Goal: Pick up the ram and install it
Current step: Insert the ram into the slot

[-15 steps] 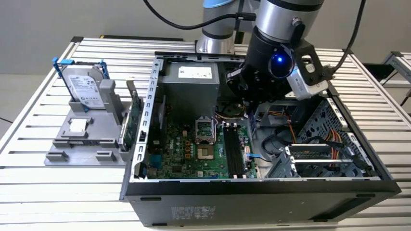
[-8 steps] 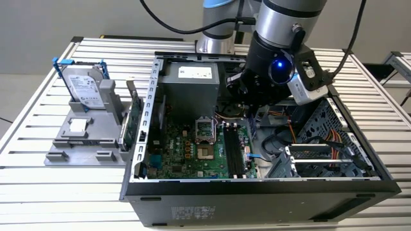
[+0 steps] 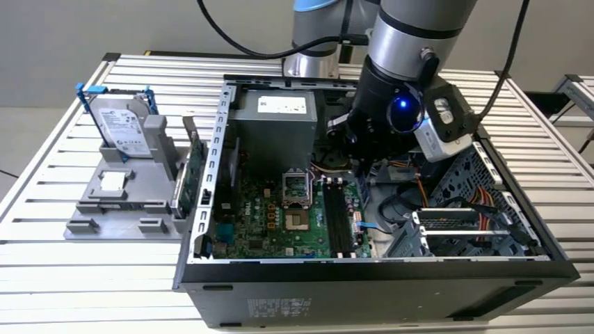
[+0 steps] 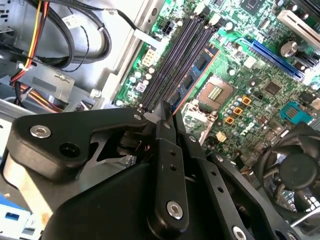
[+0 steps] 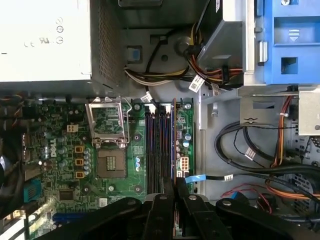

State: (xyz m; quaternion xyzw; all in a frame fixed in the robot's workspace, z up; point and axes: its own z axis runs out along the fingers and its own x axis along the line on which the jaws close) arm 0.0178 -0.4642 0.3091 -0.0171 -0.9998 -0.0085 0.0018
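The ram (image 5: 174, 145) shows edge-on as a thin line between my fingertips in the first wrist view. In the second wrist view the ram (image 4: 196, 75) shows its flat side with dark chips. My gripper (image 5: 174, 192) (image 4: 167, 112) is shut on it, holding it upright and lengthwise along the black memory slots (image 5: 159, 145) (image 4: 170, 65) of the motherboard. I cannot tell whether the stick touches a slot. In the exterior view my gripper (image 3: 360, 167) reaches down into the open computer case (image 3: 390, 268), over the slots (image 3: 340, 216).
The CPU socket (image 5: 110, 160) lies beside the slots, and bundled cables (image 5: 250, 150) and a blue drive bay (image 5: 292, 40) lie on the other side. The power supply (image 3: 269, 118) stands at the back. Outside the case, a grey fixture (image 3: 121, 202) holds a hard drive (image 3: 125, 125) and a green card (image 3: 188, 184).
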